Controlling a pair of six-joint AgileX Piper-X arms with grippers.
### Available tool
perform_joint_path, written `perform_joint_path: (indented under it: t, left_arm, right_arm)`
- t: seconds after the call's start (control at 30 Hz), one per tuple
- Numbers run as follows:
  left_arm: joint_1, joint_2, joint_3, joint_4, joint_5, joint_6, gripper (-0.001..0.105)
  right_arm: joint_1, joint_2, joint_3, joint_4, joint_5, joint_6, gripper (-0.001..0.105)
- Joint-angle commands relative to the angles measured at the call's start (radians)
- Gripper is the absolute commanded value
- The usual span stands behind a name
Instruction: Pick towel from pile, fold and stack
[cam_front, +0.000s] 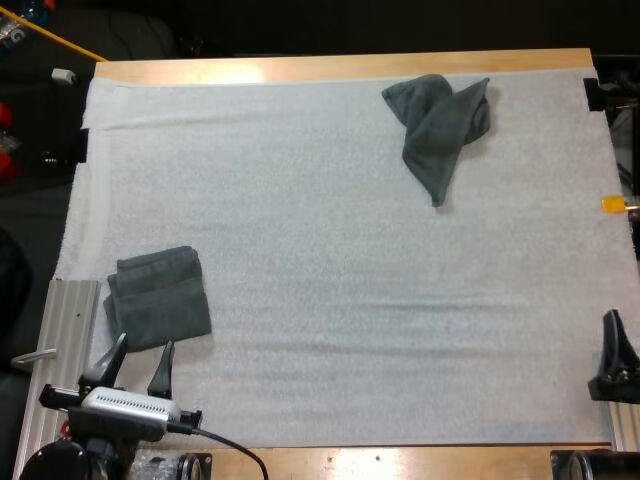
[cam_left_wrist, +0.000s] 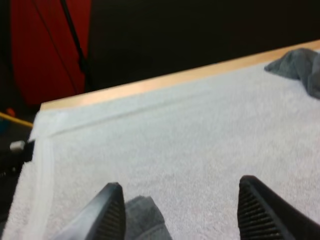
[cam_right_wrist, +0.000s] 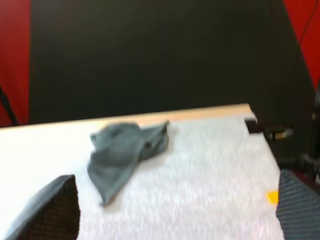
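Our left tool (cam_front: 144, 342) hung released, its two fingers (cam_left_wrist: 111, 212) spread wide with nothing between them, and the folded towel (cam_front: 158, 297) lay just ahead of its fingertips, the near corner close by the left finger. Our right tool (cam_front: 613, 335) was released as well, its fingers (cam_right_wrist: 52, 210) well apart and holding nothing. The crumpled towel (cam_front: 440, 125) lay far ahead of the right tool and a little to its left, and much farther from the left tool, forward and well off to its right, close to the far side of the table (cam_front: 350, 68).

We judged the next pick to be the risky part. The crumpled towel was a bunched heap with one tail trailing back towards the right tool, so a pinch on that tail alone could lift a single thin layer that slips out, or leave the cloth twisted and hard to spread. Closing too low could catch the white mat (cam_front: 330, 300) along with the cloth and drag it. A push in place of a pinch might shove the towel against the table's far side. With the left tool so close behind the folded towel, a careless forward move could snag that corner and undo the fold
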Motion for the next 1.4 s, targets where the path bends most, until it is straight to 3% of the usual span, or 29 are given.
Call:
perform_joint_path:
  t: [0.0, 0.37, 1.37]
  left_arm:
    - [-0.002, -0.139, 0.009, -0.010, -0.006, -0.010, 0.049]
    - [-0.002, -0.137, 0.126, 0.005, -0.006, -0.012, 0.049]
    - [-0.002, -0.137, 0.127, 0.004, -0.006, -0.013, 0.049]
  right_arm:
    - [-0.005, -0.035, 0.012, -0.001, 0.001, -0.012, 0.078]
    - [-0.005, -0.034, 0.107, 0.111, 0.001, -0.006, 0.078]
    - [-0.005, -0.034, 0.107, 0.111, 0.001, -0.003, 0.078]
